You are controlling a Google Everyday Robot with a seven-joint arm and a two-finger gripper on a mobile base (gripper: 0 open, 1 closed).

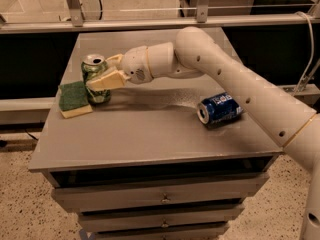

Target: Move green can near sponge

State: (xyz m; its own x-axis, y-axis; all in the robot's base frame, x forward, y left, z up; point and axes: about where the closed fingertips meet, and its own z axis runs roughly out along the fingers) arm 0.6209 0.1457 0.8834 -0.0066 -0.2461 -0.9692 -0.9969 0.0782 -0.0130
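Note:
The green can (95,73) stands upright at the left of the grey table (150,129), its silver top showing. My gripper (102,73) reaches in from the right and is opening around the can, one pale finger (107,80) across its front and the other behind it. The sponge (74,98), dark green over pale yellow, lies flat just left of the can, its right edge touching or nearly touching the can's base.
A blue Pepsi can (219,109) lies on its side at the right of the table, under my arm (235,84). The table is a drawer cabinet; its left edge runs close to the sponge. A metal rail (150,21) runs behind the table.

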